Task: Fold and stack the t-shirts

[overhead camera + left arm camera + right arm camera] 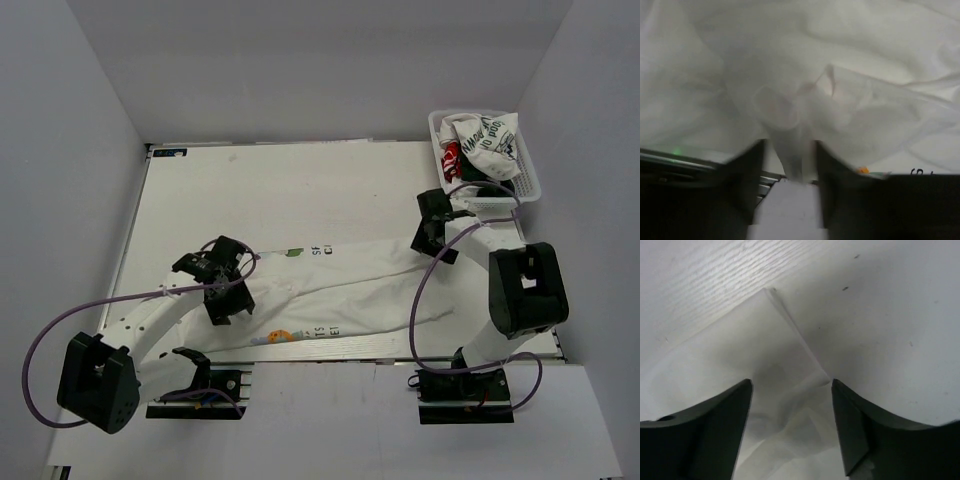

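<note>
**A:** Since both pairs of jaws stand apart, we enter them first. Left gripper: parted, a loose ridge of cloth between, not clamped. Right gripper: spread over a cloth corner.

**B:** Next item, t-shirt: a long band across the table, between our arms. Second shirt: crumpled in the basket.

**A:** Handling note: we'd pinch both ends level and keep the band taut before folding.

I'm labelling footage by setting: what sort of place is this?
Probably a robotics lab test cell, not a home: a white table boxed in by plain walls, a left arm and right arm bolted at its near edge, and a basket of crumpled t-shirts.
</note>
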Motion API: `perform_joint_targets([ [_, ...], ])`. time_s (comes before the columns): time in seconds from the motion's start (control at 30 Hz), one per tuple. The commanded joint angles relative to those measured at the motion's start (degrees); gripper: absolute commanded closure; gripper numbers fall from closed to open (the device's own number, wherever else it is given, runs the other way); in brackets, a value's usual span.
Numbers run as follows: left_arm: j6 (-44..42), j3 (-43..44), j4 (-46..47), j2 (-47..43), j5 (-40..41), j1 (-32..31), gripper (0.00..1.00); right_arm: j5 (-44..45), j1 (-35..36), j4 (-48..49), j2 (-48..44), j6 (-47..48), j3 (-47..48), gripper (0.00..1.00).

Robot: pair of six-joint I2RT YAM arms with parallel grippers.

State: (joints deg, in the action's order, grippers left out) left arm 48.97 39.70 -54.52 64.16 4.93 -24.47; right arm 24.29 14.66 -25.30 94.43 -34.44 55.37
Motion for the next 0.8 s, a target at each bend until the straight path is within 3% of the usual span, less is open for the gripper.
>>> perform_joint_targets([
  [0.0,2.53,2.92,-6.82,-1.14,-0.72,-0.32,0.28,4.7,-0.5,-0.62,-4.61,-2.56,1.84,0.25],
  [0.07,2.53,5.54,-7.61,-1.14,1.04,-0.32,0.05,5.67,-0.07,-2.74,-5.66,-2.74,3.07,0.1],
  [0.1,2.53,6.26,-7.62,-1.14,1.66,-0.32,0.0,5.5,-0.07,-2.39,-6.88,-0.83,3.07,0.1],
  [0.23,-0.8,8.1,1.41,1.56,4.91,-0.32,0.0,-8.89,1.07,11.03,-10.23,5.69,0.0,0.1],
  [0.37,-3.25,8.11,13.28,12.08,3.42,0.83,0.0,-19.09,2.83,14.65,-4.88,7.89,0.35,0.1],
  [0.53,-4.23,15.72,13.83,28.45,6.05,1.88,0.0,-19.11,3.1,12.47,2.33,5.53,0.44,0.1],
  [0.73,-10.9,30.03,18.83,44.53,8.08,3.02,0.0,-19.54,6.08,13.87,-2.13,0.07,-10.79,0.1],
  [0.77,-11.96,33.21,18.84,50.91,7.38,3.55,0.0,-19.81,6.7,13.61,-2.93,-0.8,-12.9,0.1],
])
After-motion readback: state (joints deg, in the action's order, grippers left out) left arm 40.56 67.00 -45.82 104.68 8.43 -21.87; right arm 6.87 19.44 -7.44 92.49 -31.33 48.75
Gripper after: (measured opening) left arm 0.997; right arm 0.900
